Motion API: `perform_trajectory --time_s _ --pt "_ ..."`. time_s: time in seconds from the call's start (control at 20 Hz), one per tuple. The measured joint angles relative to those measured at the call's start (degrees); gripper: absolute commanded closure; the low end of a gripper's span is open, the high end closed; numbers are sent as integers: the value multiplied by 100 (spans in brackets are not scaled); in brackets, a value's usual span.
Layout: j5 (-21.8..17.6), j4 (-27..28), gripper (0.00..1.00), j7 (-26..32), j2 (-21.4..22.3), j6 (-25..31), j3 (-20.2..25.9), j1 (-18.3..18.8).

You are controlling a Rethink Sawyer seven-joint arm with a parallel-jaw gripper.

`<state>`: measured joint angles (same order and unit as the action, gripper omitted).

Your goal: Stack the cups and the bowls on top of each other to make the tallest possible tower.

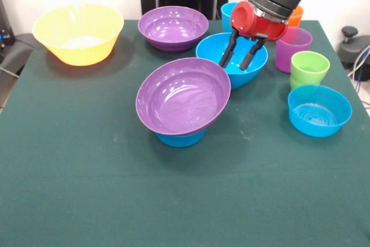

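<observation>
The tower (182, 98) stands mid-table: a wide purple bowl sits tilted on a small blue bowl (180, 139). Behind it to the right is the large blue bowl (257, 70). My gripper (237, 59) hangs open over that bowl, its two black fingers above it and nothing between them. A second purple bowl (173, 27) and the yellow bowl (78, 32) stand at the back. At the right are the purple cup (292, 48), green cup (309, 68), orange cup (295, 16), light blue cup (228, 15) and another small blue bowl (319, 110).
A green cloth covers the table (87, 189). The cups cluster close together at the right, just beside my arm. A black stand shows behind the table at the top middle.
</observation>
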<state>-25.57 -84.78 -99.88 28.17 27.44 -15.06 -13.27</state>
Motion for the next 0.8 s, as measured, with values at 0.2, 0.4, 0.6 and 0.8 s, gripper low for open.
perform_trajectory --time_s 0.2,0.4,0.6,0.8 --pt "0 2 0 0 -47 0 0 42" --pt "0 1 0 0 -157 -6 0 186" --pt "0 1 0 0 -253 -100 2 355" --pt "0 2 0 0 -318 -243 31 531"
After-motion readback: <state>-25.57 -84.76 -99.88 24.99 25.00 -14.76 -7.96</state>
